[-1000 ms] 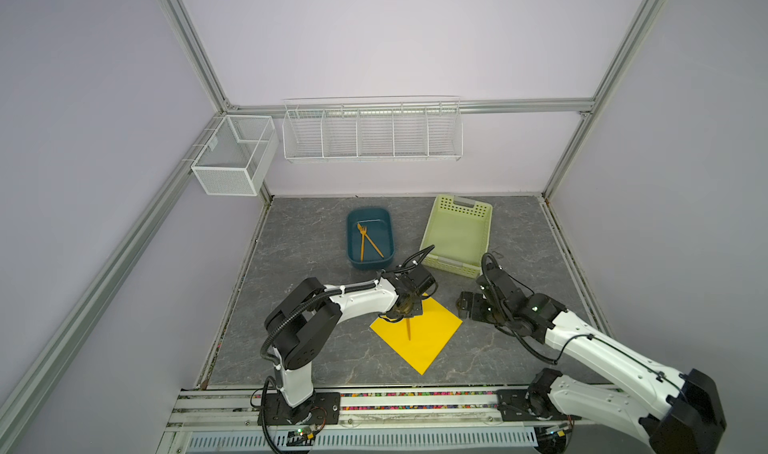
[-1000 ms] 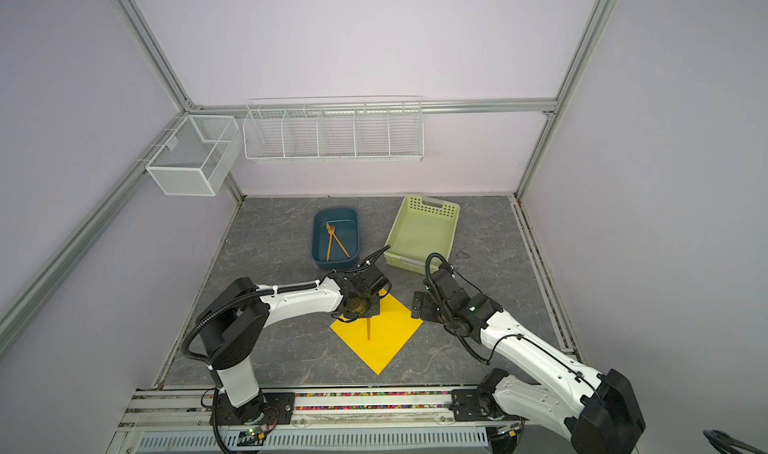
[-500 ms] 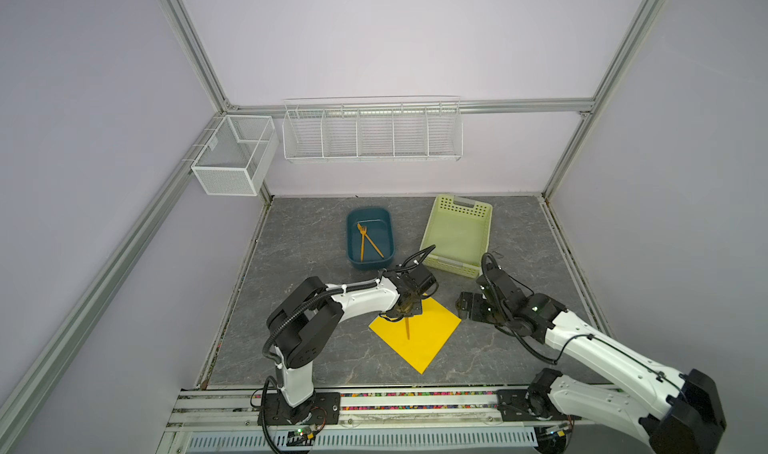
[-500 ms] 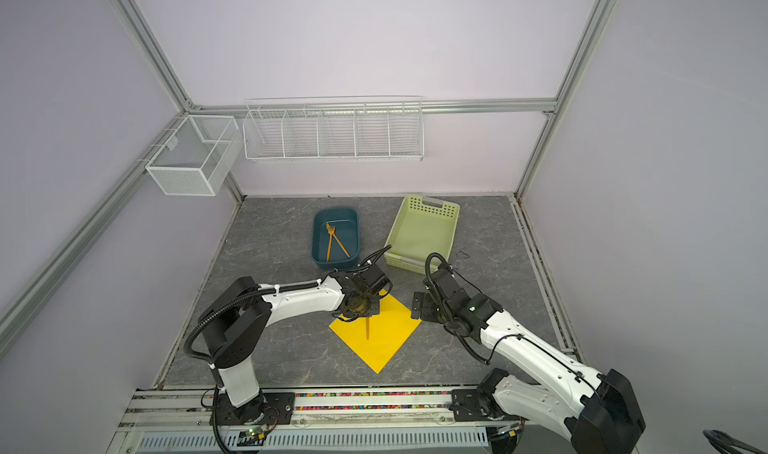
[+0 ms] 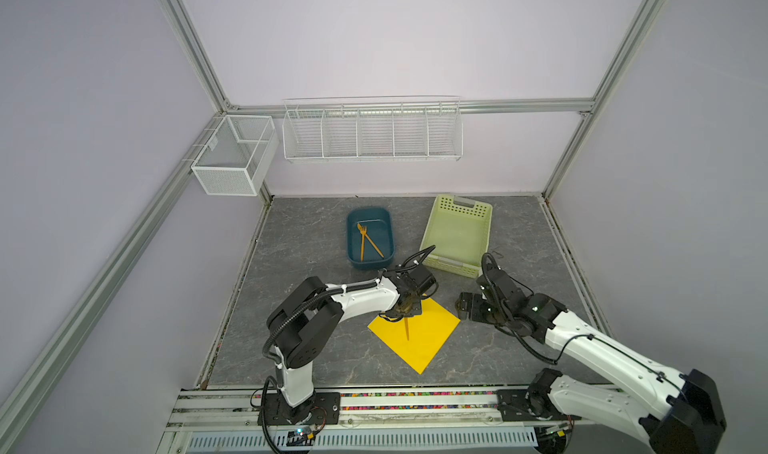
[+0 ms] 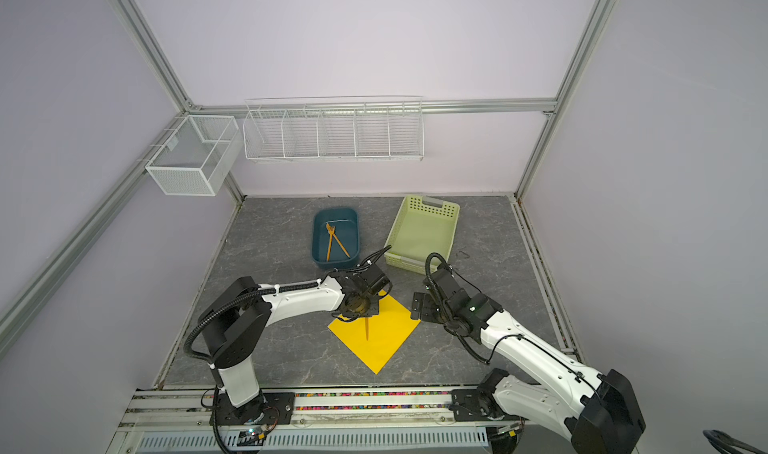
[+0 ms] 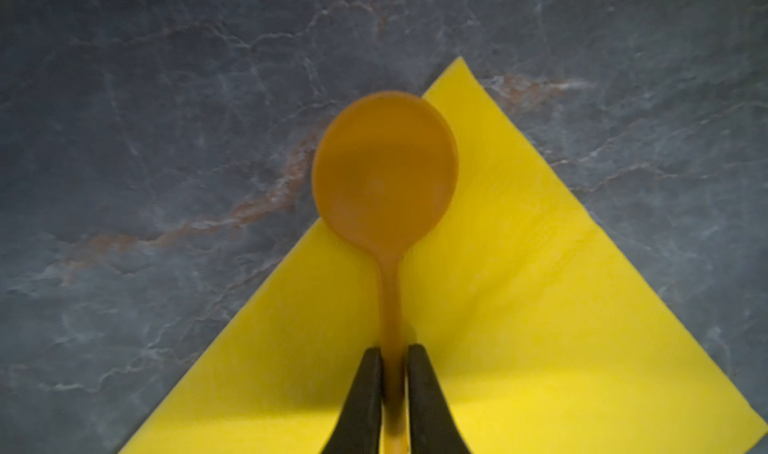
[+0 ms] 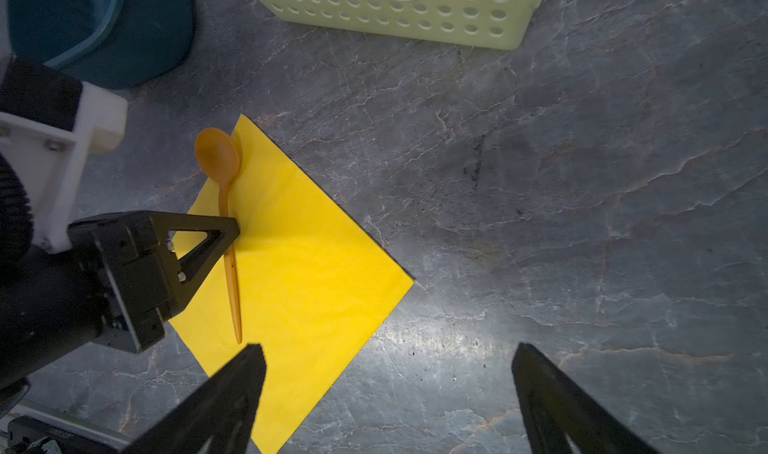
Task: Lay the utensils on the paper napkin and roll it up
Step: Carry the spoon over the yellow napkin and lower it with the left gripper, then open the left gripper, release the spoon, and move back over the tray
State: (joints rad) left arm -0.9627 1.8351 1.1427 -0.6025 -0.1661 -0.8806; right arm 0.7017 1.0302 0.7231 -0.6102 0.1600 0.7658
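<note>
An orange spoon (image 7: 384,169) lies on the yellow paper napkin (image 5: 419,344), its bowl hanging over a far edge near the corner. My left gripper (image 7: 392,356) reaches down onto the napkin, shut on the spoon's handle; the jaws stand narrow, flanking it closely. The handle's end (image 5: 407,328) points toward the front. My right gripper (image 8: 388,356) stands wide open and holds nothing, low just right of the napkin (image 8: 299,273). An orange fork (image 5: 361,244) and knife (image 5: 374,246) lie crossed in the dark blue tub (image 5: 349,240) behind the napkin.
A pale green perforated basket (image 5: 457,231) stands at the back right, close behind both grippers. White wire racks (image 5: 372,132) and a mesh box (image 5: 232,161) hang on the walls. The grey marbled tabletop (image 5: 299,240) is framed by aluminium rails.
The left arm has shifted only slightly. The spoon stays in the same place on the napkin, and the right arm has not moved.
</note>
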